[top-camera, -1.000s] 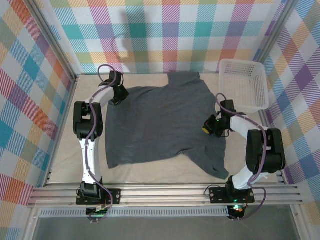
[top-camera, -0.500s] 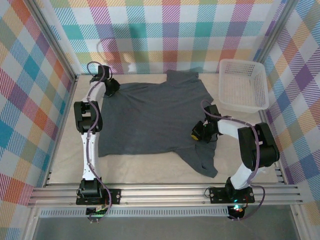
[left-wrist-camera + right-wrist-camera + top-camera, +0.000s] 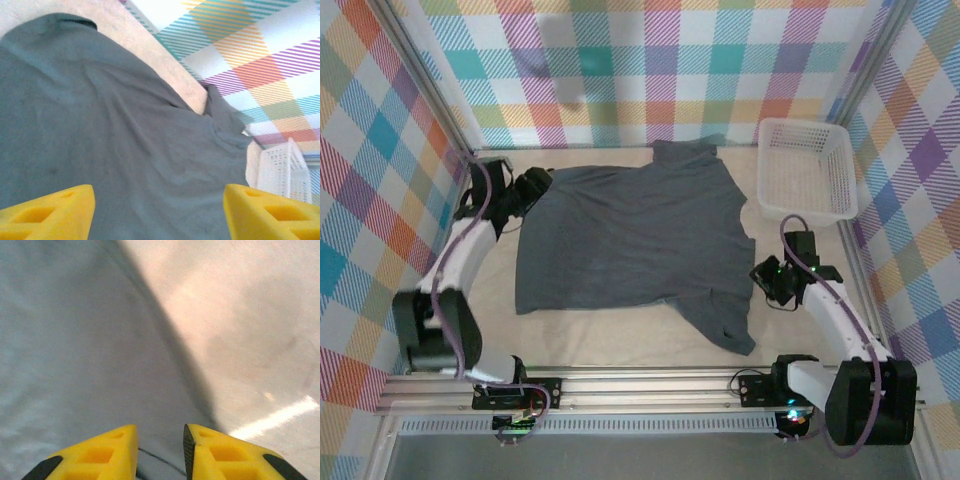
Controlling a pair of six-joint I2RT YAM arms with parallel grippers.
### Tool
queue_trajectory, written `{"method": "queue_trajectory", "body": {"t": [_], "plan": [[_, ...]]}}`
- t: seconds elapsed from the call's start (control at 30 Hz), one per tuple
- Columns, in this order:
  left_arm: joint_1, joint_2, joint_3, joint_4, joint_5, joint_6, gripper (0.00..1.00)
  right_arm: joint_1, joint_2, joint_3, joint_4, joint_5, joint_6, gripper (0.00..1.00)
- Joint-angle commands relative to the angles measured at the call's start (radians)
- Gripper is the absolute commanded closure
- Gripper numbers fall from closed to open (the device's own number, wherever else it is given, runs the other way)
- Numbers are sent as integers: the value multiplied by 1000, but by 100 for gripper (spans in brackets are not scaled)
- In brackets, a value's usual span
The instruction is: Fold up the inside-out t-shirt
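You've got plaid walls on three sides: back wall at 12 o'clock, left wall at 9, right wall at 3, all in pastel checks of teal, purple, orange and yellow. Aluminium posts run up the far corners at 11 and 1. The table top is plain beige and matte. A white plastic basket sits at 2 o'clock, against the right wall. Aluminium rails span the near edge at 6, with a grey floor strip below them. Light is even and soft; one bright streak shows on the beige in your right wrist view.
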Motion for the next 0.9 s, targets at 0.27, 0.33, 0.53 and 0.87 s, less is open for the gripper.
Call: {"method": "queue_trajectory", "body": {"t": [0.27, 0.33, 0.53, 0.87], "plan": [[-13, -249, -256, -198, -40, 54, 17, 1, 197, -17, 89, -119, -120, 65], [-14, -269, -275, -206, -45, 50, 15, 1, 212, -17, 107, -109, -114, 66], [-14, -352, -295, -294, -106, 62, 9, 1, 222, -14, 155, -57, -114, 76], [-15, -532, -347, -696, -344, -115, 3, 1, -22, -17, 15, 12, -81, 100]]}}
